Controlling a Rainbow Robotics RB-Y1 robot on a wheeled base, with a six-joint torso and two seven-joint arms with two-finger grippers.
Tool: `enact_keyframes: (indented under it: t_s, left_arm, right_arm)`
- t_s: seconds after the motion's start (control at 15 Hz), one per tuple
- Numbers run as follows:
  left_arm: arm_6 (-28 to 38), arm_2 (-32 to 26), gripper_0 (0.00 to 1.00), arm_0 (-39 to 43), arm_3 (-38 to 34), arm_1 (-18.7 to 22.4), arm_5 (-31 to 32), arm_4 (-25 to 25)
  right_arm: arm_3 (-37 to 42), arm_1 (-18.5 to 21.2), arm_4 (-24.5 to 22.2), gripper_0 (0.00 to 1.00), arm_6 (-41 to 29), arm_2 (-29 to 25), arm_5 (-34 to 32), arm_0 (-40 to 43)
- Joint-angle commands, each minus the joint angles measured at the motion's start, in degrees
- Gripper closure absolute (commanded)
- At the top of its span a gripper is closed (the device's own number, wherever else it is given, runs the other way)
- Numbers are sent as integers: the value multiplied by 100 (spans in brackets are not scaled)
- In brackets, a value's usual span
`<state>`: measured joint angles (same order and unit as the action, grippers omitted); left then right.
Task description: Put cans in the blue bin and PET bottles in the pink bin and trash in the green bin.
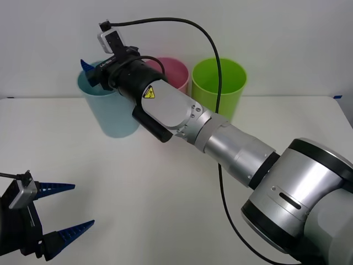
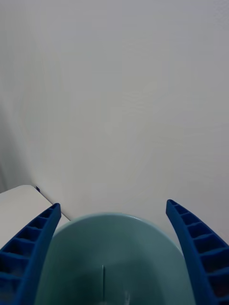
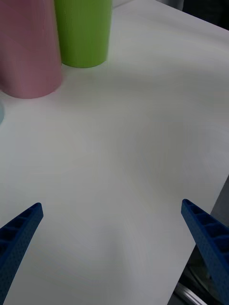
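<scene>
The blue bin (image 1: 110,113) stands at the back left of the white table, with the pink bin (image 1: 175,70) and the green bin (image 1: 219,83) in a row to its right. My right gripper (image 1: 91,74) hovers over the blue bin's mouth, open, nothing between its fingers. The right wrist view looks down into the blue bin (image 2: 114,257) past the right gripper (image 2: 112,205). My left gripper (image 1: 83,204) waits open at the table's near left. Cans, PET bottles and trash are out of view, except for part of an item inside the blue bin.
The right arm reaches across the table (image 1: 110,176) from the lower right, in front of the pink bin. In the left wrist view the left gripper (image 3: 110,205) faces bare tabletop, with the pink bin (image 3: 28,47) and green bin (image 3: 83,33) beyond. A white wall stands behind the bins.
</scene>
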<state>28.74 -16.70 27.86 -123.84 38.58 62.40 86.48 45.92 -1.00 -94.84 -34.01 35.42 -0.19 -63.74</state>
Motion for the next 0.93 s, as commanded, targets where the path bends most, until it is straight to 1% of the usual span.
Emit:
enact_keyframes:
  t_s: [0.07,0.8,0.93]
  left_arm:
    - [0,0,0,0,0,0,0,1]
    - [0,0,0,0,0,0,0,1]
    - [0,0,0,0,0,0,0,1]
  right_arm:
    - [-4,0,1,0,0,0,1,-7]
    - [5,0,19,0,-9,-8,10,-42]
    - [137,0,45,0,0,-70,1,-59]
